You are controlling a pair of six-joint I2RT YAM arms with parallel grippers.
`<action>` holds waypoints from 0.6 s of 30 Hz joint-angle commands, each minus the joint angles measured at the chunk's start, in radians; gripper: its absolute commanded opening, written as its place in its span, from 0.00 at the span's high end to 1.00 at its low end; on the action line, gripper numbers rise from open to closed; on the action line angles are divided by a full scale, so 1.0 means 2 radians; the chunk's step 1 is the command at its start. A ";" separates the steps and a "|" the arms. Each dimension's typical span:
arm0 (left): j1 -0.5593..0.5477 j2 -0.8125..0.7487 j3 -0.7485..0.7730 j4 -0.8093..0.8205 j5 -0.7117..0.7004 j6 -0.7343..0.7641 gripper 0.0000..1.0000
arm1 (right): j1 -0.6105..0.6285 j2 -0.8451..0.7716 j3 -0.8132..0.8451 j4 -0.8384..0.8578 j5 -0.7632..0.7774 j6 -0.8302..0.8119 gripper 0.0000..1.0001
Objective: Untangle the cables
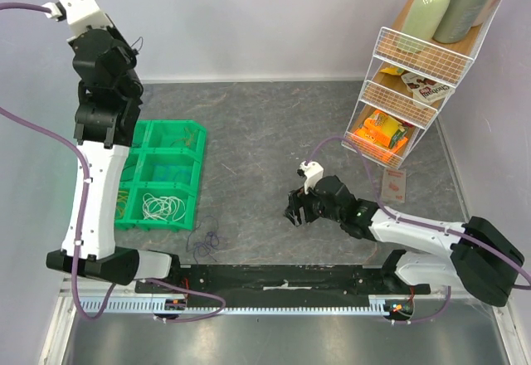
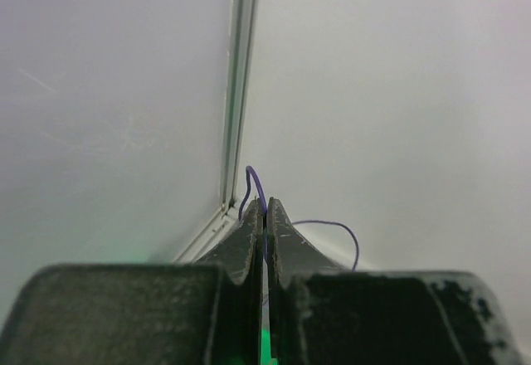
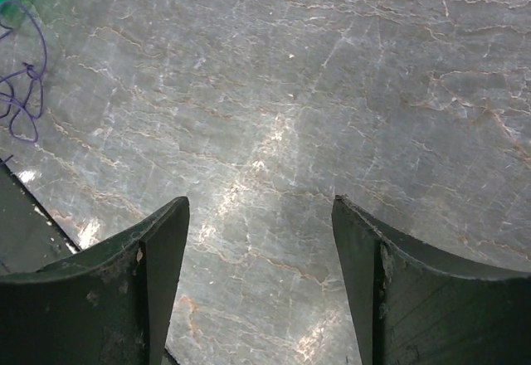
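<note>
The left claw [image 2: 265,209] is pinching shut on a thin purple cable [image 2: 256,184], which is looping out above and to the right of the closed tips. This claw is hanging high at the far left, facing the corner where two pale walls are meeting at a metal post [image 2: 238,83].

The right claw [image 3: 259,207] is hovering low over the middle of the table with its fingers standing well apart and gripping nothing.

More loose purple cables [image 1: 206,239] are lying tangled on the table just near and right of a green tray [image 1: 197,184]. White cables [image 1: 162,207] are sitting coiled in a near compartment of the tray, and yellowish cables [image 1: 188,137] are sitting in its far right one. In the overhead view the left arm's white link [image 1: 93,191] is crossing the tray's left side and hiding part of it.

A white wire rack [image 1: 377,66] is standing at the far right, carrying pale green and grey bottles [image 1: 427,4] on top, snack packets in the middle and orange packets [image 1: 377,133] at the bottom. A small brown card [image 1: 394,187] is lying on the table just in front of it. The printing on the packets and the card is showing too small to read.

The table top [image 3: 332,75] is looking like grey stone with pale and rusty veins, and it is catching glare.
</note>
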 commanded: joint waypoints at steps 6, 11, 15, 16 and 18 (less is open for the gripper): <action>0.053 0.029 0.004 0.107 -0.033 0.003 0.98 | -0.076 0.036 -0.016 0.072 -0.100 0.006 0.24; 0.089 0.042 -0.023 0.137 -0.021 -0.004 0.98 | -0.111 0.039 -0.031 0.094 -0.140 0.018 0.24; 0.118 0.060 -0.024 0.131 -0.015 -0.017 0.98 | -0.113 0.045 -0.031 0.100 -0.144 0.018 0.24; 0.123 0.064 -0.026 0.130 -0.012 -0.018 0.98 | -0.113 0.047 -0.031 0.101 -0.145 0.018 0.24; 0.133 0.071 -0.031 0.129 -0.009 -0.025 0.98 | -0.113 0.049 -0.030 0.101 -0.146 0.018 0.24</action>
